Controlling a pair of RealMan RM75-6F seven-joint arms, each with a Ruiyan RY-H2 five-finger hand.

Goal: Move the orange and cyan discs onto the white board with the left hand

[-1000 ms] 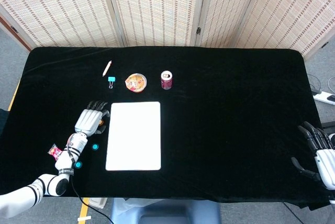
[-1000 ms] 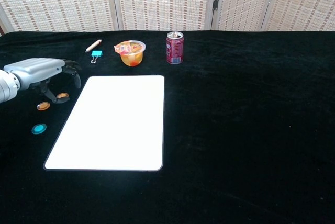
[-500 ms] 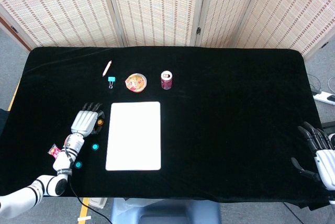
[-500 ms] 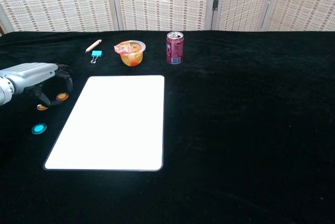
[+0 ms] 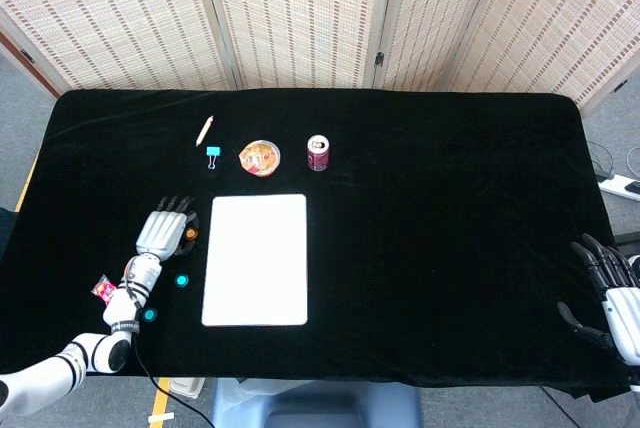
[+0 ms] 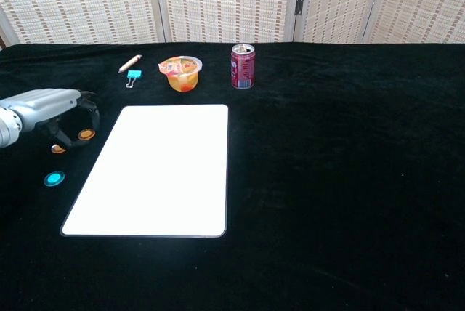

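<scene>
Two orange discs (image 6: 86,134) (image 6: 58,149) lie on the black cloth left of the white board (image 6: 156,173). A cyan disc (image 6: 54,179) lies nearer the front; the head view shows two cyan discs (image 5: 182,281) (image 5: 149,315). My left hand (image 6: 45,105) hangs over the orange discs with its fingers bent down and apart. One fingertip partly covers the left orange disc, and I see nothing gripped. In the head view the left hand (image 5: 165,229) sits beside the board (image 5: 256,259), with one orange disc (image 5: 190,235) at its fingers. My right hand (image 5: 612,295) rests open at the table's right front corner.
Behind the board stand a red can (image 6: 243,67) and a jelly cup (image 6: 182,73), with a blue binder clip (image 6: 133,75) and a pencil-like stick (image 6: 130,62) further left. A small pink packet (image 5: 104,290) lies by my left forearm.
The left hand drew back to the left and sank over the orange discs; in the last half second it barely moved. The discs and the right hand stayed put.
</scene>
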